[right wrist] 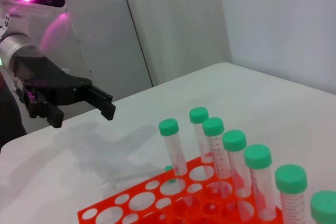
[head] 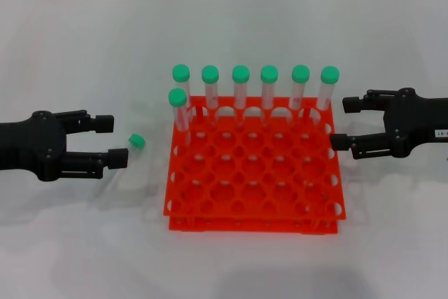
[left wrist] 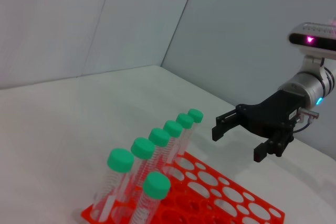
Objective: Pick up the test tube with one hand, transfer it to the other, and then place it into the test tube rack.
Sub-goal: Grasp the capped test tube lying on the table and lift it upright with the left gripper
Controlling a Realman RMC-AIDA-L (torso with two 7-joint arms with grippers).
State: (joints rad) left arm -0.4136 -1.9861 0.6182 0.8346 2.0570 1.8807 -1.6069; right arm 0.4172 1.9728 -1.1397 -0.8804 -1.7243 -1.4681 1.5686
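The test tube (head: pixel 136 141) lies on the white table left of the test tube rack (head: pixel 252 225), its green cap toward the rack; its cap (right wrist: pixel 168 168) peeks out behind the rack in the right wrist view. My unlabelled left gripper (head: pixel 112 141) is open just left of the cap, well above the table and not touching it. It also shows far off as the left gripper (right wrist: pixel 81 115) in the right wrist view. My white-labelled right gripper (head: pixel 344 124) hangs open at the rack's right edge, empty, and appears as the right gripper (left wrist: pixel 239 144) in the left wrist view.
Several green-capped tubes (head: pixel 241 75) stand upright in the rack, most along its back row and one (head: pixel 178 97) in the second row at the left. A grey wall rises behind the table's far edge.
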